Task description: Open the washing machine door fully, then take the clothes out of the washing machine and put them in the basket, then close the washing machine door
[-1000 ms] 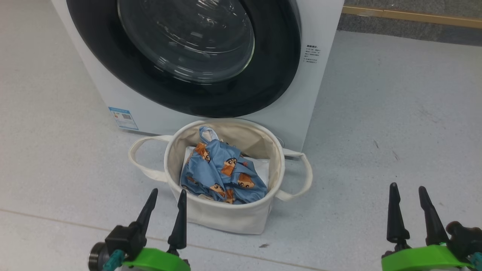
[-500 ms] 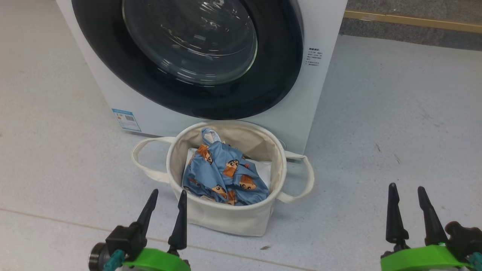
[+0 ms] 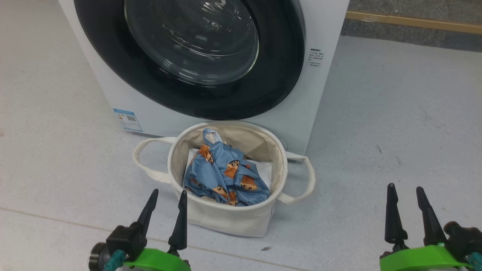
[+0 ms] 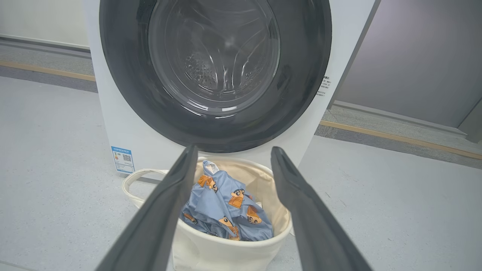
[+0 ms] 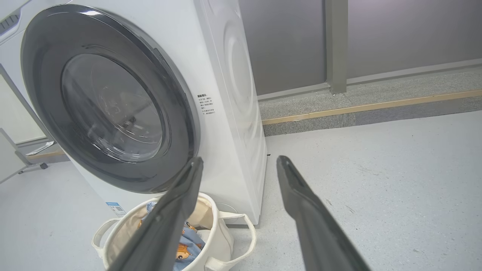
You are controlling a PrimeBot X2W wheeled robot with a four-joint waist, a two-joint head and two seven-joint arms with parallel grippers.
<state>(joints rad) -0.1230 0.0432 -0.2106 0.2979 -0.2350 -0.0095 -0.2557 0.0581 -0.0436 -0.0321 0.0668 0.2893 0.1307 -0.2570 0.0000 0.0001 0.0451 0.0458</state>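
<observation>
The white washing machine (image 3: 324, 22) stands ahead, its black-rimmed glass door (image 3: 192, 41) shut flush against the front. Through the door (image 4: 214, 56) the drum looks bare. Before the washing machine sits the cream basket (image 3: 226, 218), and the blue clothes (image 3: 224, 175) with orange faces lie bunched inside it on a white sheet. My left gripper (image 3: 167, 195) hovers open just near-left of the basket, empty. My right gripper (image 3: 406, 190) is open and empty over bare floor at the right. The clothes (image 4: 226, 207) show between the left fingers; the basket (image 5: 226, 241) also shows low in the right wrist view.
Grey speckled floor (image 3: 395, 113) spreads all around. A raised kerb with a yellow strip (image 5: 376, 107) runs behind the washer's right side, below a grey wall. A blue label sticker (image 3: 128, 119) marks the washer's lower left front.
The whole head view has slid slightly down and right, so the camera has moved. Grippers, basket, clothes and door keep their places.
</observation>
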